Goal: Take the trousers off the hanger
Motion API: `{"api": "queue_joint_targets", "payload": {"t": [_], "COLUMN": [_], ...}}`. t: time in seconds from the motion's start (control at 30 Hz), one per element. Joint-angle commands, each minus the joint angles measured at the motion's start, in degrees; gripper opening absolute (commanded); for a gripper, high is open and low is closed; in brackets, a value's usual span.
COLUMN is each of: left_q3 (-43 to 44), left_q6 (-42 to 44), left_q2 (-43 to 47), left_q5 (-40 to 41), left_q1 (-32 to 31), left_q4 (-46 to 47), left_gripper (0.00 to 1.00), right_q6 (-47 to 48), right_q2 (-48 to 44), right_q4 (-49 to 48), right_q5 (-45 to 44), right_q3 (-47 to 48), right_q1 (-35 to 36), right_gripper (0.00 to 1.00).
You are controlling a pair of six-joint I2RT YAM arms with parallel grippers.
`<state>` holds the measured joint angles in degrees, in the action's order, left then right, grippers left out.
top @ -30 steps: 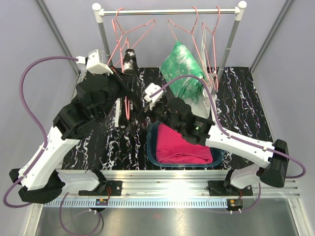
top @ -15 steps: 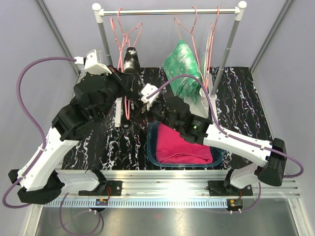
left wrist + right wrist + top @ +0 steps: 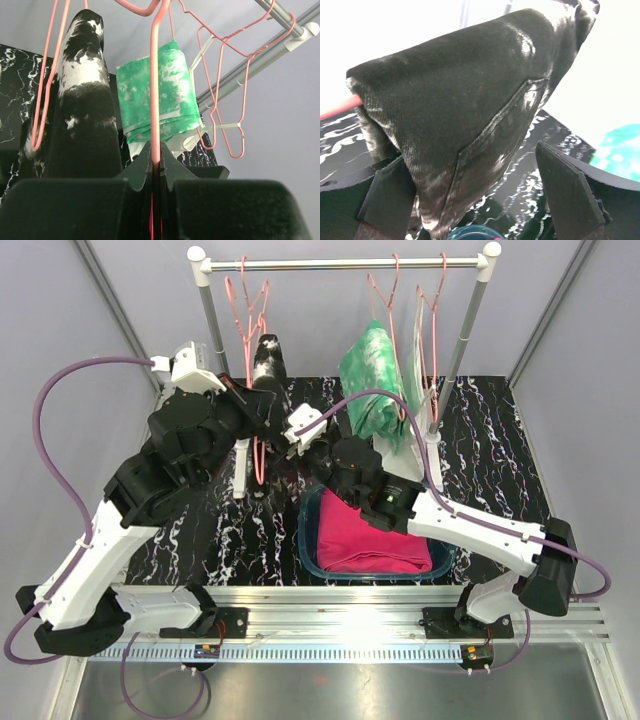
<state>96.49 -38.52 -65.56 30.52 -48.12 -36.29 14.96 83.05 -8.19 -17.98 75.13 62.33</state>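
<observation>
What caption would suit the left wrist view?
Left hand shut on a pink hanger wire, black white-splashed trousers hanging at left, green tie-dye trousers behind.

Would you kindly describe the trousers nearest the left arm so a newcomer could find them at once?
Find the metal rail across the back of the table and look under its left end. The trousers there drape over a pink hanger. Unlike the green-and-white pair to the right and the magenta pair in the blue tub, they are black with white splashes.
</observation>
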Motion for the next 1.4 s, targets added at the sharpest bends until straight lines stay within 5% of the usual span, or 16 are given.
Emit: {"api": "queue_joint_targets", "payload": {"t": [0.0, 0.23, 0.37, 0.6, 0.97, 1.07, 1.13, 1.17, 1.37], "left_q3": [0.46, 0.10, -0.86, -1.12, -1.22, -1.04, -0.60, -0.42, -0.07], "left_q6": [-1.29, -1.29, -3.04, -4.81, -4.90, -4.72, -4.54, -4.46, -3.23], "left_q2": [4.21, 4.65, 4.74, 4.74, 5.36, 5.35, 5.27, 5.27, 5.88], "left_q5": [-1.87, 0.76, -0.37, -2.49, -3.19, -3.98, -4.59, -5.03, -4.25], "left_q1": [-0.31, -0.31, -0.40, -0.66, -0.92, -1.01, -1.01, -1.01, -1.01], "left_q4": [12.04, 11.42, 12.38, 11.77, 11.42, 11.77, 11.60, 11.34, 10.37], "left_gripper": [0.00, 0.00, 0.00, 0.00, 0.00, 0.00, 0.00, 0.00, 0.00], "right_q6": [4.02, 3.24, 2.79, 10.95, 12.38, 12.55, 14.65, 15.62, 18.43], "right_q2": [1.06, -1.47, -3.77, 0.36, 1.15, 2.29, 3.35, 3.53, 4.23], "right_q4": [-6.05, -9.22, -12.28, -14.92, -20.29, -21.60, -21.87, -21.44, -16.52], "right_q5": [-9.00, -10.77, 4.06, -1.62, 8.72, 4.82, 3.39, 3.65, 5.67], "right_q3": [1.33, -1.56, -5.34, -0.78, -0.86, -0.08, 0.54, 0.80, 3.53], "right_q1": [0.08, -0.01, 0.08, -0.01, 0.08, -0.01, -0.01, 0.08, 0.08], "right_gripper": [0.99, 0.97, 0.97, 0.88, 0.91, 0.89, 0.76, 0.58, 0.21]}}
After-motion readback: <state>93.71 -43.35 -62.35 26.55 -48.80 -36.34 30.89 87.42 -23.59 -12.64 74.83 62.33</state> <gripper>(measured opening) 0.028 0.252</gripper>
